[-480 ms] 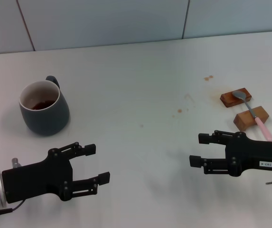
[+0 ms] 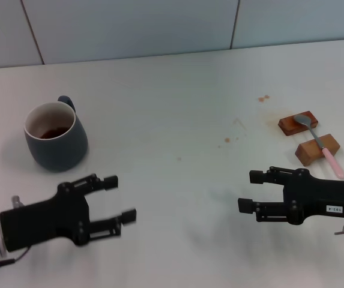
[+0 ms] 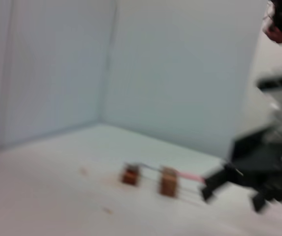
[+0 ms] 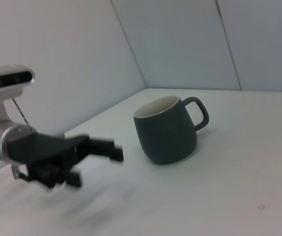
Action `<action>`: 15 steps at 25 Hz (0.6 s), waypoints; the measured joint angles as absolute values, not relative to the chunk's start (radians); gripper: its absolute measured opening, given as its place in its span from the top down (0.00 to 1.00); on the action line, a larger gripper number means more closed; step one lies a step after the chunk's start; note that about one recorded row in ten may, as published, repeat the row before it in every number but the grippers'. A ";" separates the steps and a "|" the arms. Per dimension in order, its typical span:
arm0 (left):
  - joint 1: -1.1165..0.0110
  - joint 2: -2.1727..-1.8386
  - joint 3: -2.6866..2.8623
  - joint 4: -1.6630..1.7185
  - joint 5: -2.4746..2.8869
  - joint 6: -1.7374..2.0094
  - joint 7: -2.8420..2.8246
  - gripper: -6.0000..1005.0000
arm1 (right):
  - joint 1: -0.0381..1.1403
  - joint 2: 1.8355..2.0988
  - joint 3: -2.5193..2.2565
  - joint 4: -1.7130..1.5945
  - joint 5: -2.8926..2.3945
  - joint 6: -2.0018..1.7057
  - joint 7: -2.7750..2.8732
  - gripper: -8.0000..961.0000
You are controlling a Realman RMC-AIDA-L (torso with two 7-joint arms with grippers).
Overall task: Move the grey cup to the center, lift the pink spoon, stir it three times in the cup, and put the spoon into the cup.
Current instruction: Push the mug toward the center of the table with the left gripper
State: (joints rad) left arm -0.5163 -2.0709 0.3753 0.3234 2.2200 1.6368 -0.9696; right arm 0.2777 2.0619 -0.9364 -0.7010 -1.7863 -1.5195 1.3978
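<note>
The grey cup (image 2: 56, 137) stands upright at the left of the table, handle toward the back, brownish residue inside; it also shows in the right wrist view (image 4: 168, 130). The pink spoon (image 2: 320, 142) lies across two small wooden blocks (image 2: 317, 149) at the right; it also shows in the left wrist view (image 3: 180, 174). My left gripper (image 2: 119, 197) is open and empty, in front of the cup and apart from it. My right gripper (image 2: 247, 191) is open and empty, in front of the spoon near the table's front edge.
The white table (image 2: 172, 108) carries a few small brown stains (image 2: 263, 98) near the blocks. A tiled wall (image 2: 129, 24) rises behind the table's back edge.
My left gripper has barely shifted. My right gripper has barely shifted. The cup and spoon have not moved.
</note>
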 joint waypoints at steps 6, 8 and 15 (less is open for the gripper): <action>-0.430 -2.064 0.262 0.338 2.018 1.637 -0.835 0.19 | 0.276 2.062 -0.936 -0.700 -1.788 -1.520 1.404 0.14; -0.392 -2.068 0.179 0.326 1.909 1.613 -0.732 0.25 | 0.277 2.062 -0.936 -0.700 -1.788 -1.519 1.410 0.14; -0.377 -2.073 -0.044 0.089 1.677 1.415 -0.065 0.53 | 0.278 2.064 -0.944 -0.699 -1.788 -1.518 1.411 0.14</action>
State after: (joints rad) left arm -0.3769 -2.0728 -0.0440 0.0891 1.6771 1.4151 -0.0649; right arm 0.2782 2.0637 -0.9439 -0.6995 -1.7875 -1.5184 1.4112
